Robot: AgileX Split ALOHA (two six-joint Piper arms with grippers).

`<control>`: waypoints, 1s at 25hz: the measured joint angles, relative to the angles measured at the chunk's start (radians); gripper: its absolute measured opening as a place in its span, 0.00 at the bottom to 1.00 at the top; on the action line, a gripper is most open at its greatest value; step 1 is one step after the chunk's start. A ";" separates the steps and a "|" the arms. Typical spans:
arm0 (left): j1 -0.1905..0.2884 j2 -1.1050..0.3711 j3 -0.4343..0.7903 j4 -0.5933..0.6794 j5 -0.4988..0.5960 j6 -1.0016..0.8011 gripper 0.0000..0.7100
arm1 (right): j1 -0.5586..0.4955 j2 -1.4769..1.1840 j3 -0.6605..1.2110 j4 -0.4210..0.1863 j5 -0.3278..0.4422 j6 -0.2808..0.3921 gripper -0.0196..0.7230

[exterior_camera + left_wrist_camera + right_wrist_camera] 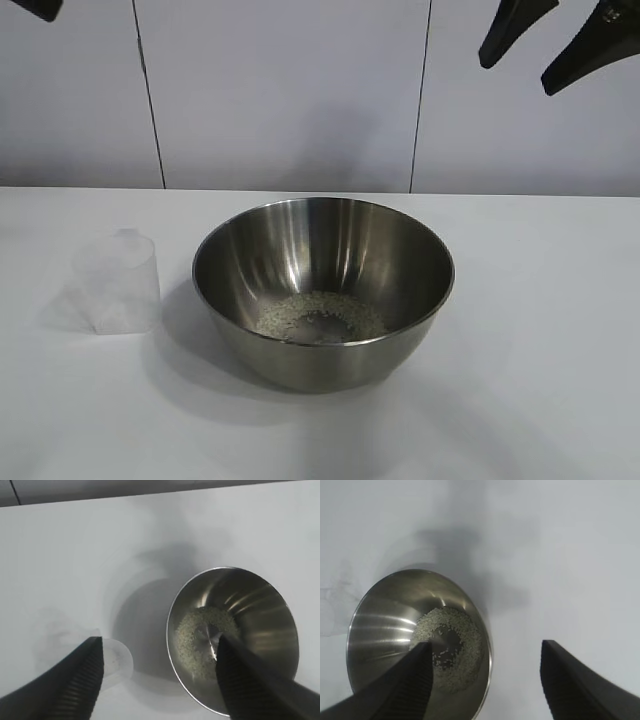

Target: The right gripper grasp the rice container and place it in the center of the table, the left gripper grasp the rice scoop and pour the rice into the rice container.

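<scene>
Steel rice container [322,290] sits mid-frame on the worktop [540,330], rice [320,317] inside, scoop [118,283] at its left; both grippers, right [548,45] and left [157,677], hang above, spread wide and empty.

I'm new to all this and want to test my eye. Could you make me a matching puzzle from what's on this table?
Things:
1. rice container
2. rice scoop
3. rice
4. right gripper

Descriptions:
A. thin pale ring of grains inside the bowl
B. open, raised high, holding nothing
C. shiny steel, mid-table
D. translucent, upright, left of the bowl

Pairs: 1-C, 2-D, 3-A, 4-B
</scene>
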 joint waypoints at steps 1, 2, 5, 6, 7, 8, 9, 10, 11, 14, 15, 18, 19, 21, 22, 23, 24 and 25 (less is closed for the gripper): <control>-0.007 0.017 0.000 0.000 -0.005 -0.005 0.66 | 0.000 0.000 0.000 0.007 0.002 0.000 0.61; -0.013 0.032 0.000 0.000 -0.011 -0.011 0.66 | 0.000 0.000 0.000 0.009 0.006 0.000 0.61; -0.016 0.052 0.000 0.001 -0.013 -0.026 0.66 | 0.000 0.000 0.000 0.010 0.015 0.000 0.61; -0.016 0.054 0.000 0.001 -0.014 -0.028 0.66 | 0.000 0.000 0.000 0.010 0.016 0.000 0.61; -0.016 0.054 0.000 0.001 -0.016 -0.030 0.66 | 0.000 0.000 0.000 0.010 0.016 0.000 0.61; -0.016 0.054 0.000 0.001 -0.017 -0.030 0.66 | 0.000 0.000 0.000 0.010 0.016 0.000 0.61; -0.016 0.054 0.000 0.001 -0.017 -0.030 0.66 | 0.000 0.000 0.000 0.012 0.017 0.000 0.61; -0.016 0.054 0.000 0.001 -0.017 -0.030 0.66 | 0.000 0.000 0.000 0.013 0.017 0.000 0.61; -0.016 0.054 0.000 0.001 -0.017 -0.031 0.66 | 0.000 0.000 0.000 0.013 0.017 0.000 0.61; -0.016 0.054 0.000 0.001 -0.017 -0.032 0.66 | 0.000 0.000 0.000 0.013 0.020 0.000 0.61; -0.016 0.054 0.000 0.001 -0.017 -0.032 0.66 | 0.000 0.000 0.000 0.013 0.020 0.000 0.61; -0.016 0.054 0.000 0.001 -0.017 -0.033 0.66 | 0.000 0.000 0.000 0.013 0.017 0.000 0.61; -0.016 0.054 0.000 0.001 -0.017 -0.033 0.66 | 0.000 0.000 0.000 0.013 0.013 0.000 0.61; -0.016 0.054 0.000 0.001 -0.017 -0.033 0.66 | 0.000 0.000 0.000 0.013 -0.003 0.000 0.61; -0.016 0.054 0.000 0.001 -0.017 -0.033 0.66 | 0.000 0.000 0.000 0.013 -0.014 0.000 0.61; -0.016 0.054 0.000 0.001 -0.017 -0.033 0.66 | 0.000 0.000 0.000 0.013 -0.027 0.000 0.61; -0.016 0.054 0.000 0.001 -0.017 -0.033 0.66 | 0.000 0.000 0.000 0.013 -0.042 0.000 0.61; -0.016 0.054 0.000 0.001 -0.017 -0.033 0.66 | 0.000 0.000 0.000 0.014 -0.053 0.000 0.61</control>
